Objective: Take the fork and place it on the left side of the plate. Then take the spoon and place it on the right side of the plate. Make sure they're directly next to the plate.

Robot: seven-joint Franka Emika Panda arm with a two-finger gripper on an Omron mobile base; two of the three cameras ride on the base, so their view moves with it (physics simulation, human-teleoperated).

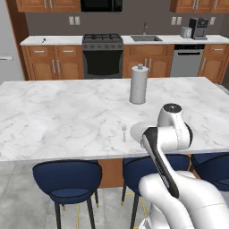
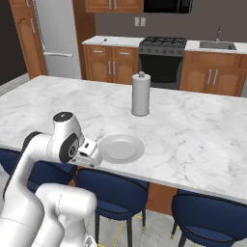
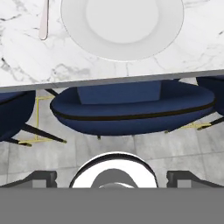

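The round pale plate (image 2: 120,148) lies near the front edge of the marble island; in the hand view the plate (image 3: 122,26) sits at the top. The small pale fork (image 1: 124,132) lies just left of it on the counter, a little apart, and its handle (image 3: 43,22) shows at the top left of the hand view. In the left base view my arm covers most of the plate (image 1: 135,131). My gripper (image 3: 113,178) is open and holds nothing. It hangs off the island's front edge over a stool, short of the plate (image 2: 91,157). The spoon is out of view.
A grey paper towel roll (image 1: 138,84) stands upright mid-island, behind the plate. Blue stools (image 3: 131,105) line the island's front edge (image 3: 109,78). A small dark thing (image 1: 43,40) lies on the far back counter, too small to identify. Stove and sink stand along the back wall.
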